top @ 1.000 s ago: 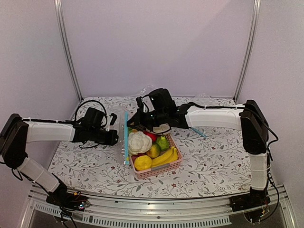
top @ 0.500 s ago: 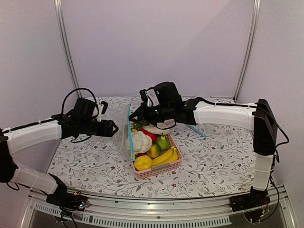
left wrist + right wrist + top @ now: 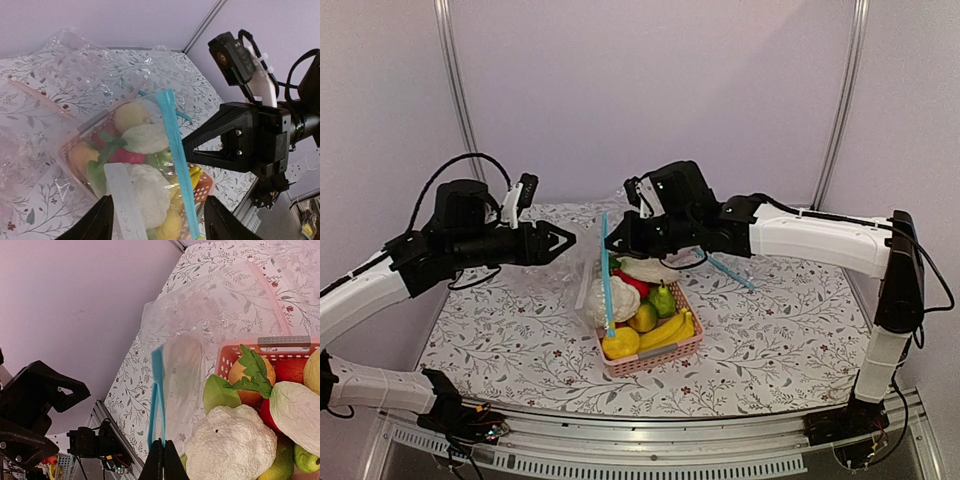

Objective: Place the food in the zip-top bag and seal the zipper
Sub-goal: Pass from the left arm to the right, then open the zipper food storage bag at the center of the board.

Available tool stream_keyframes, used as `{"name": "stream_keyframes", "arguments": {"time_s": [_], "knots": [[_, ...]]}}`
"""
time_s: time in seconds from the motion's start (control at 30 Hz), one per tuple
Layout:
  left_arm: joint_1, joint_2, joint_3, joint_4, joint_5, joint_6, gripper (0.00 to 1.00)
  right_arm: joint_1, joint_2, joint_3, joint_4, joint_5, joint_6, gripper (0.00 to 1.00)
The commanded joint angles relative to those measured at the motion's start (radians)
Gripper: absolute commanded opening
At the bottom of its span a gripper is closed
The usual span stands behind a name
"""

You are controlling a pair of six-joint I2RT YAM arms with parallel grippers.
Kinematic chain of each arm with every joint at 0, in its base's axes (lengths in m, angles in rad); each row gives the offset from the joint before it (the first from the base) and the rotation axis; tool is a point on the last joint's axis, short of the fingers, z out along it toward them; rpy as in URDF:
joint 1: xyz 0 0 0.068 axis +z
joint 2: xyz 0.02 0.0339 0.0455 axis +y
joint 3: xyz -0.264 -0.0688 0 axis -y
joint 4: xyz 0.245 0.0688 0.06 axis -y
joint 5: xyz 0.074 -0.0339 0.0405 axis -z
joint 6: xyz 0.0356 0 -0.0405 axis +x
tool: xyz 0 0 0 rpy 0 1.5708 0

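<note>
The zip-top bag [image 3: 590, 285] hangs upright over the left end of the pink basket [image 3: 688, 347]. Its light-blue zipper [image 3: 607, 280] runs down its right edge. My right gripper [image 3: 611, 244] is shut on the zipper [image 3: 157, 390] near its top end, and the right wrist view shows my right gripper's [image 3: 163, 455] fingers pinched together on the strip. My left gripper [image 3: 568, 243] is open in the air just left of the bag, holding nothing. The food lies in the basket: a white oblong piece [image 3: 648, 268], a yellow lemon [image 3: 620, 343] and a green fruit [image 3: 663, 300].
The basket also holds a white cauliflower [image 3: 230, 445], a banana bunch [image 3: 670, 330] and red pieces. A loose blue strip [image 3: 732, 272] lies on the flowered cloth behind the basket. Crumpled clear plastic [image 3: 95, 55] lies at the back of the table.
My left gripper opened, let go of the bag and rose almost straight up. My right gripper lifted the zipper end, so the bag now hangs from it alone.
</note>
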Motion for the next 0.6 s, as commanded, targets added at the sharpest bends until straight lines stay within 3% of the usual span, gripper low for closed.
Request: {"name": "stream_keyframes", "arguments": {"time_s": [0.0, 0.57], "knots": [[-0.071, 0.052, 0.040, 0.080, 0.090, -0.054, 0.61, 0.015, -0.012, 0.026, -0.051, 0.047, -0.027, 0.00], [-0.084, 0.180, 0.048, 0.123, 0.068, -0.037, 0.49, 0.041, -0.003, 0.053, -0.055, 0.009, -0.074, 0.00]]}}
